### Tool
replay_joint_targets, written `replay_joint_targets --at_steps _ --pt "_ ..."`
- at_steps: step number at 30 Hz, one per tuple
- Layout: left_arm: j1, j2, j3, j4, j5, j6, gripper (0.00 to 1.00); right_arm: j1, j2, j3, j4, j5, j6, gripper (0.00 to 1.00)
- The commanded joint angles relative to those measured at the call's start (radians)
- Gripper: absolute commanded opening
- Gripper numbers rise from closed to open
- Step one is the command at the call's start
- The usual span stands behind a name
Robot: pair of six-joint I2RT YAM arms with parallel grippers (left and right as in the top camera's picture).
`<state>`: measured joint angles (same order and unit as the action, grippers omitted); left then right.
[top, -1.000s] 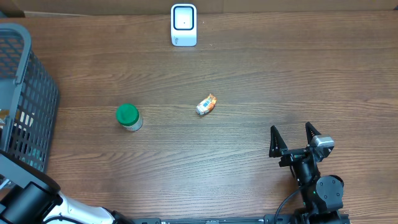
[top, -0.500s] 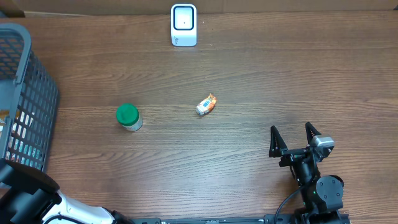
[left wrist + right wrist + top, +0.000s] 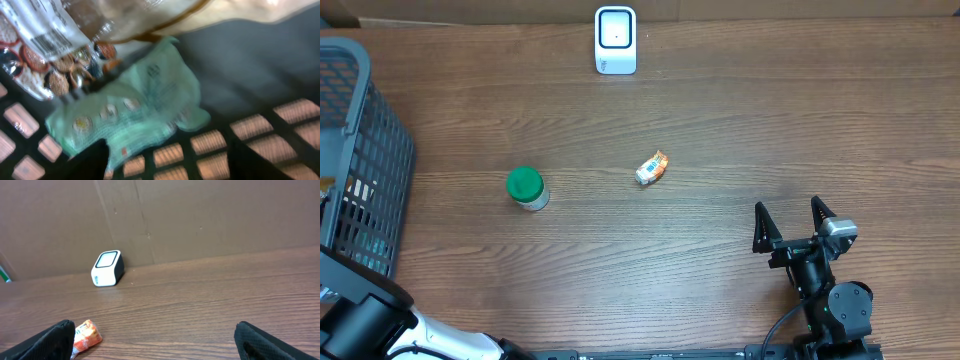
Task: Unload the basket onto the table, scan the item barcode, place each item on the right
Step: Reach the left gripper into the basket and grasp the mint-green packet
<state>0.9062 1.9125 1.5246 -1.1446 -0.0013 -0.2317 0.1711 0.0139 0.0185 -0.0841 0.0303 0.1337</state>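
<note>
Left arm [image 3: 360, 322] alone shifts slightly, at the basket [image 3: 382, 150] where a green packet [image 3: 130, 115] lies, its grip not discernible; right gripper [image 3: 787, 207], wide open and empty, apparently awaits the snack [image 3: 652, 167] lying mid-table, near of the scanner [image 3: 615, 40].

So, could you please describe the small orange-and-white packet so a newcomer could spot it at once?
Take the wooden table and find the white scanner at its far edge. Just nearer than that, mid-table, lies the packet, to the right of the green-lidded jar. It is the only crumpled orange-and-white thing there; the jar is round and upright.
</note>
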Motion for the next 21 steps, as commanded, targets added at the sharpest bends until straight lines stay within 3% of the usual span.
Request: replay_joint_targets --at_steps 1,6,11,12,15,17,18,21 --pt "-0.002 -0.003 -0.081 0.044 -0.032 0.000 0.74 0.002 -0.011 -0.010 0.003 0.001 -0.005 1.00" --pt "-0.002 -0.003 -0.211 0.203 -0.051 0.000 0.89 0.002 -0.011 -0.011 0.003 0.001 -0.004 1.00" --pt "-0.004 -0.003 -0.301 0.323 -0.049 -0.011 0.87 0.002 -0.011 -0.011 0.003 0.001 -0.005 1.00" --pt "-0.004 -0.003 -0.306 0.332 -0.048 -0.018 0.80 0.002 -0.011 -0.011 0.003 0.001 -0.005 1.00" --pt "-0.004 -0.003 -0.303 0.339 -0.036 -0.019 0.32 0.002 -0.011 -0.011 0.003 0.001 -0.005 1.00" --pt "-0.004 -0.003 -0.295 0.338 -0.027 -0.019 0.09 0.002 -0.011 -0.011 0.003 0.001 -0.004 1.00" --pt "-0.004 -0.003 -0.289 0.335 -0.024 -0.019 0.04 0.002 -0.011 -0.011 0.003 0.001 -0.004 1.00" --pt "-0.004 -0.003 -0.250 0.296 -0.024 -0.018 0.04 0.002 -0.011 -0.011 0.003 0.001 -0.005 1.00"
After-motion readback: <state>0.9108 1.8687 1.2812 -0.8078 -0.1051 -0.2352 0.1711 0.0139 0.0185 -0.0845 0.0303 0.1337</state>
